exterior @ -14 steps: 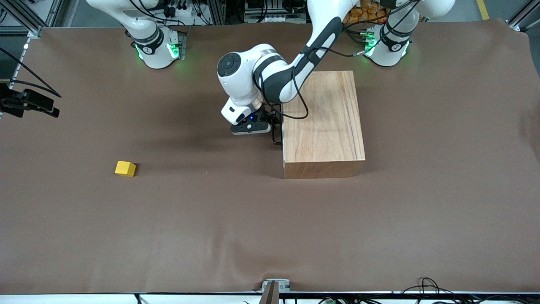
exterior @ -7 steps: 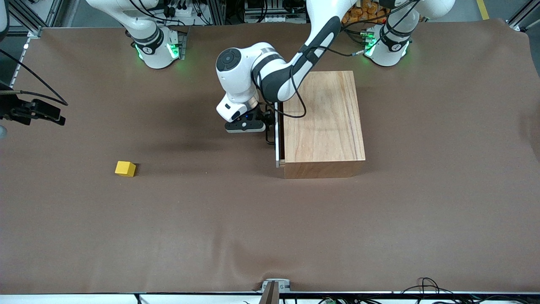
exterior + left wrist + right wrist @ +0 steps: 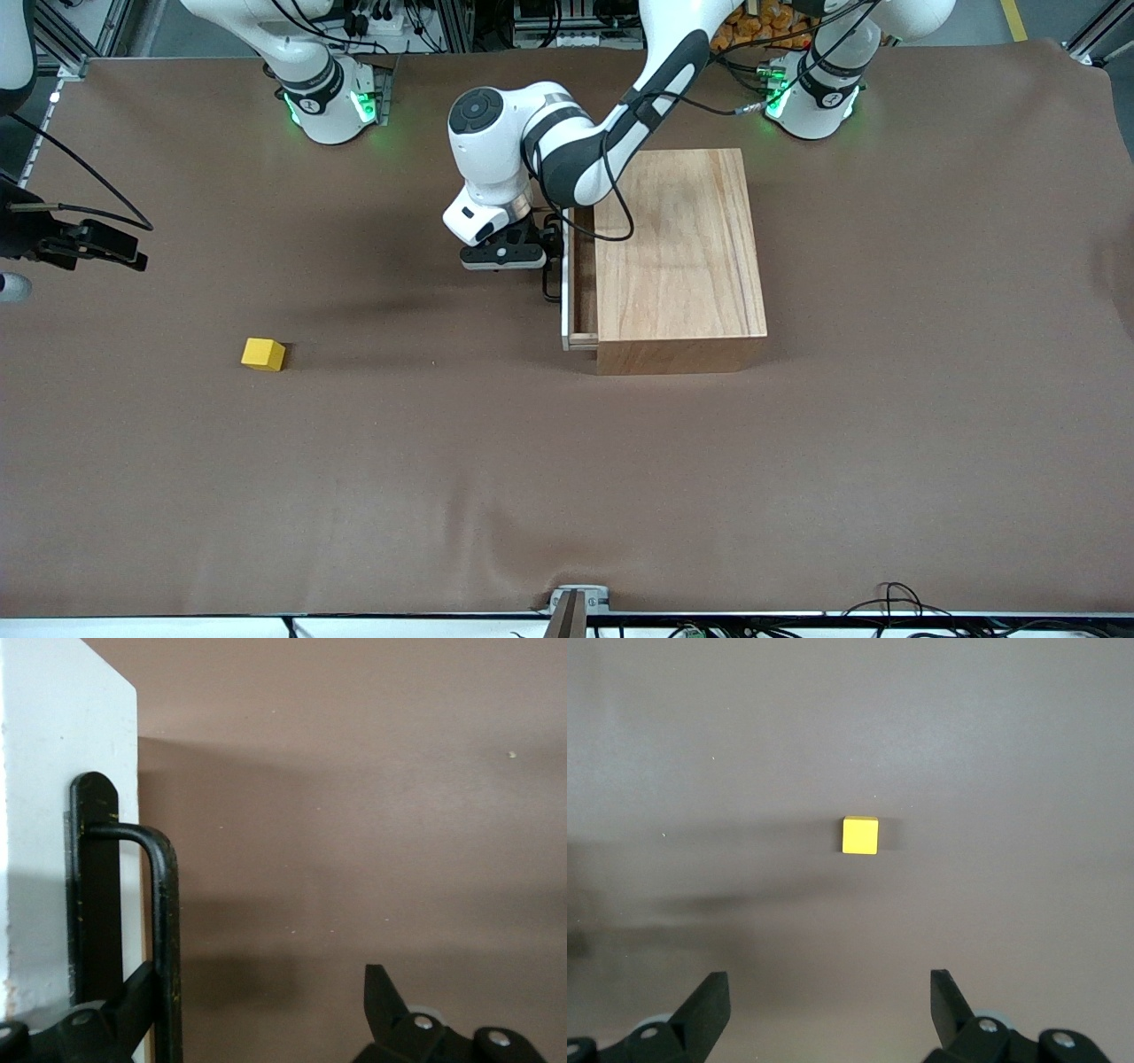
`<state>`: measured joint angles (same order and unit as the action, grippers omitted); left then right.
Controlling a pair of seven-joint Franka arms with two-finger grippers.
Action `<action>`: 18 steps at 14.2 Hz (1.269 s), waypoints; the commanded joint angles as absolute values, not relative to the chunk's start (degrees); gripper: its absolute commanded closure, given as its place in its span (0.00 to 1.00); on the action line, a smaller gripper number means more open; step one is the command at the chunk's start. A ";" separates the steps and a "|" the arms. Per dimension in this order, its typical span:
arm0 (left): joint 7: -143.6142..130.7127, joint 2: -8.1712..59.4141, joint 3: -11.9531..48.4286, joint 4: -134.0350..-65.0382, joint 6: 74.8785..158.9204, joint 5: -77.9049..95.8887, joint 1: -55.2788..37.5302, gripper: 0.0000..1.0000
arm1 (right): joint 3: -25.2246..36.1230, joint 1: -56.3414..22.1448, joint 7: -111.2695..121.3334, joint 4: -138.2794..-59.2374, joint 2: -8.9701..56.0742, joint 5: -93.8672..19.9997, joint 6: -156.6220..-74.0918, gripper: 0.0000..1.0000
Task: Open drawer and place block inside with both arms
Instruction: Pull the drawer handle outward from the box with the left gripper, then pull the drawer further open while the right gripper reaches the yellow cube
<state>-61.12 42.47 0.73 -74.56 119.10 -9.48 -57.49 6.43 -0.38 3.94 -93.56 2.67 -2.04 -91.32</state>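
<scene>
Yellow block [image 3: 860,835] lies below spread right end effector [image 3: 824,1014].

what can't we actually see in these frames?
- Drawer interior: front view shows only a narrow slot; the wooden box covers the rest.
- Left gripper at the handle: one finger hooks the wire; finger bases cut off by the left wrist view's edge.
- Right gripper over the block: in the front view its arm is cut off by the edge.

Drawer [image 3: 571,297] partly out; L gripper [image 3: 503,256] at handle; block [image 3: 263,354] apart.
</scene>
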 commanded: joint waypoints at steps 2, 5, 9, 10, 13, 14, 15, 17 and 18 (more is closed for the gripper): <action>-64.15 44.38 0.79 -72.77 123.30 -9.40 -59.06 0.00 | 5.89 0.53 4.66 -94.48 2.20 -2.37 -92.20 0.00; -64.42 44.47 0.88 -72.77 124.98 -9.40 -59.32 0.00 | 5.98 0.62 4.83 -95.10 2.28 -2.37 -92.37 0.00; -65.30 45.17 1.67 -72.77 128.40 -9.40 -59.41 0.00 | 5.89 0.70 5.10 -95.10 3.51 -2.55 -92.90 0.00; -65.56 45.35 1.67 -72.69 129.71 -9.40 -59.50 0.00 | 5.98 0.70 5.79 -95.18 4.39 -2.55 -93.51 0.00; -65.48 45.44 2.98 -72.69 131.92 -9.40 -59.41 0.00 | 6.15 0.79 11.58 -95.01 7.29 -1.93 -97.72 0.00; -65.65 45.35 3.25 -72.69 132.71 -9.40 -59.41 0.00 | 6.15 0.79 11.69 -94.75 8.25 -1.50 -98.52 0.00; -65.65 45.35 3.95 -72.69 133.24 -9.40 -59.41 0.00 | 6.15 0.62 11.52 -94.40 9.48 -1.23 -98.70 0.00; -65.92 44.83 4.22 -72.69 133.94 -9.40 -59.41 0.00 | 6.15 0.70 11.34 -93.43 12.73 -1.40 -99.57 0.00; -65.92 44.82 4.22 -72.69 134.12 -9.40 -59.41 0.00 | 6.15 0.79 11.25 -93.25 14.92 -2.36 -100.97 0.00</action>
